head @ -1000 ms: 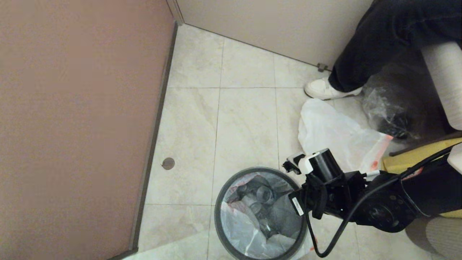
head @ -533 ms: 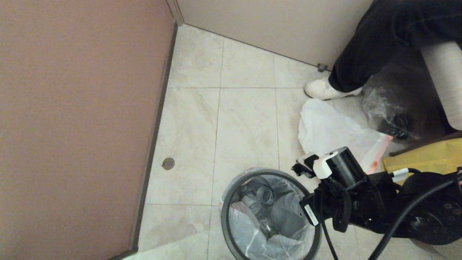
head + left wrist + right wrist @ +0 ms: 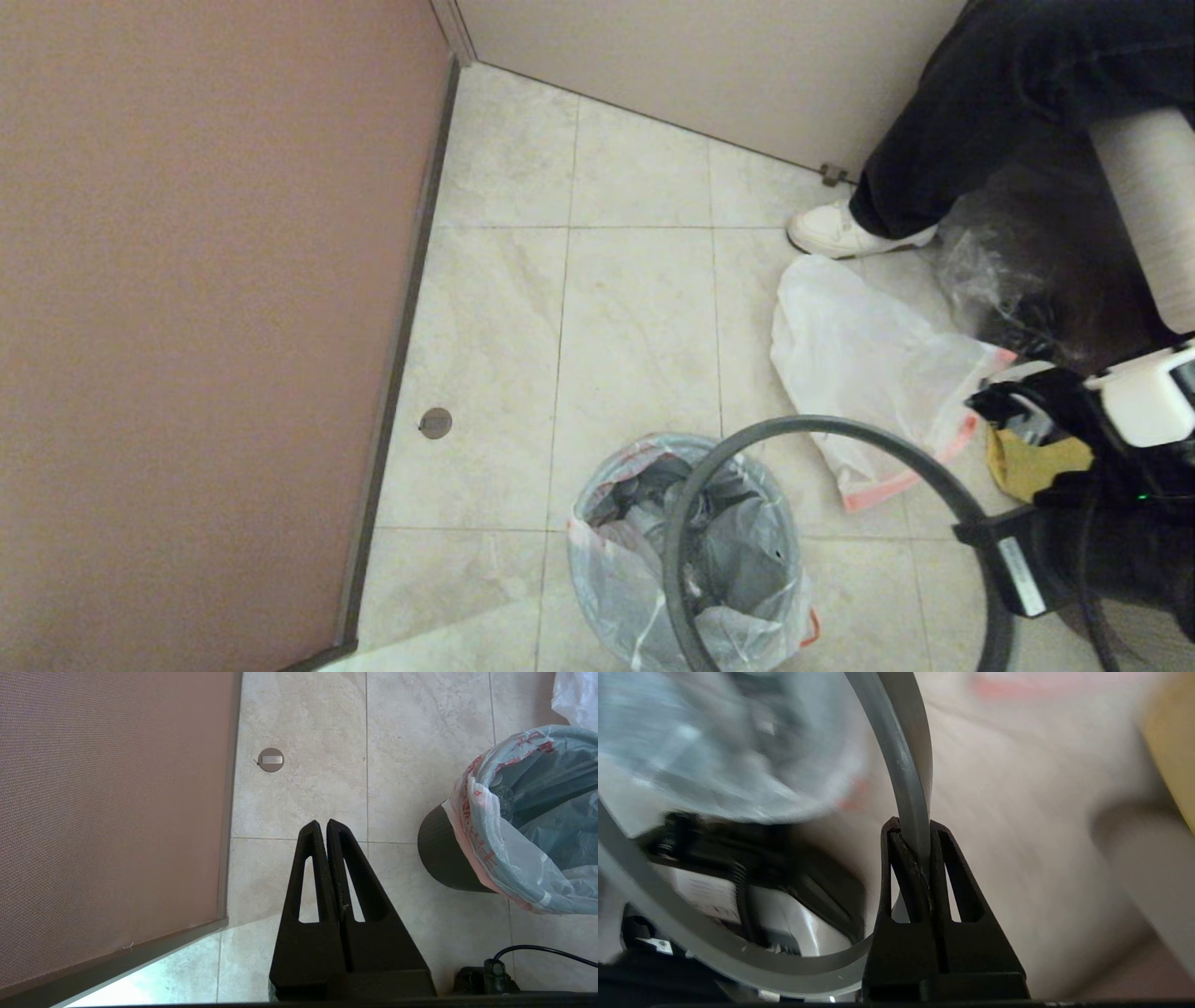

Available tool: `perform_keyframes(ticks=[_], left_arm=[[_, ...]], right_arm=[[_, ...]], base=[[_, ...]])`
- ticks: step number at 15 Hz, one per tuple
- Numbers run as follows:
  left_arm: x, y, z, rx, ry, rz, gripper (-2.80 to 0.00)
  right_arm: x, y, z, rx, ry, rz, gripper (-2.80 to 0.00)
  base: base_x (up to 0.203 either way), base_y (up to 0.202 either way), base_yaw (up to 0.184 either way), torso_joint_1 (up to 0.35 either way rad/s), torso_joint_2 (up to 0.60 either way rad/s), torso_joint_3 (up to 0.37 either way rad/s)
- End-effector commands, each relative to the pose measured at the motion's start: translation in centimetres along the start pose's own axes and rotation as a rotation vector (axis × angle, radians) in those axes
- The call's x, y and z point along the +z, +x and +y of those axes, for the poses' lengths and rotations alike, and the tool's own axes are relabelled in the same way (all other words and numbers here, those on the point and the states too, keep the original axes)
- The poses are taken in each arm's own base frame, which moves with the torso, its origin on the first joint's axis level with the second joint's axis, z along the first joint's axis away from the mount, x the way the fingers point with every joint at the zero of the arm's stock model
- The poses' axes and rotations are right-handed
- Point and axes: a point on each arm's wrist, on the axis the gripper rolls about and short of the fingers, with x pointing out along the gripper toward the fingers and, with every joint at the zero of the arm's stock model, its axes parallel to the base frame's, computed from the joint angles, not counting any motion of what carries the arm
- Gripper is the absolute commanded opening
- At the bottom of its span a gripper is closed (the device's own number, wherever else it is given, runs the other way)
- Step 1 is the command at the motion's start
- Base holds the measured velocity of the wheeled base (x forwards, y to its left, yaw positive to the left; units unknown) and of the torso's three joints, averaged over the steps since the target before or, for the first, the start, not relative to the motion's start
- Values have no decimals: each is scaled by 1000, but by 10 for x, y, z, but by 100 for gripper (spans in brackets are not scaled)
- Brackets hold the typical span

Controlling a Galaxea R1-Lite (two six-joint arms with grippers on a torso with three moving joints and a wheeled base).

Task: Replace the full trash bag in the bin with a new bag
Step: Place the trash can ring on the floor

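The grey rim ring (image 3: 822, 422) hangs tilted above the floor, off the black bin (image 3: 437, 856). My right gripper (image 3: 976, 541) is shut on the ring's right side, and the right wrist view shows the band (image 3: 906, 779) pinched between the fingertips (image 3: 910, 828). The full trash bag (image 3: 611, 579) still sits in the bin, its orange-red hem (image 3: 476, 826) loose over the edge, with clear bottles inside. The new bag (image 3: 859, 364) lies flat on the tiles to the right. My left gripper (image 3: 323, 823) hangs shut and empty to the left of the bin.
A brown partition (image 3: 205, 308) walls off the left side. A person's leg and white shoe (image 3: 836, 233) stand at the back right, beside a clear bag with dark lumps (image 3: 994, 280). A yellow bag (image 3: 1036, 462) lies under my right arm. A round floor plate (image 3: 435, 423) sits near the partition.
My right gripper has lifted the grey ring off the bin and carried it up and to the right. The bag's hem now stands free around the bin's mouth.
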Motion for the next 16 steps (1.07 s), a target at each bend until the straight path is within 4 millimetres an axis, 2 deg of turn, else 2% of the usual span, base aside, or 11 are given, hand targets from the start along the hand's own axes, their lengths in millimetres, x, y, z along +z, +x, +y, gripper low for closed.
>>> perform_keyframes(ticks=[1,4,6,7,10,13,16], left_arm=[[0,0,0,1,-1,2,-280],[0,0,0,1,-1,2,-280],[0,0,0,1,-1,2,-280],[0,0,0,1,-1,2,-280],[0,0,0,1,-1,1,-280],[0,0,0,1,-1,1,-280],[0,0,0,1,-1,1,-280]], right_arm=[[-9,-22,-40,-101,134,-16,-280],[-17,-14,-94,-204,255,72,-280],[-25,4,-133,-222,286,155,-280],[-29,24,-152,-208,289,213,-280],[-41,90,-182,-122,238,345,-280],[-71,157,-210,-69,246,450,-280],[-108,211,-231,-12,289,493,-280]], base=[[0,0,0,0,0,0],[0,0,0,0,0,0],[0,0,0,0,0,0],[0,0,0,0,0,0],[0,0,0,0,0,0],[0,0,0,0,0,0],[0,0,0,0,0,0]])
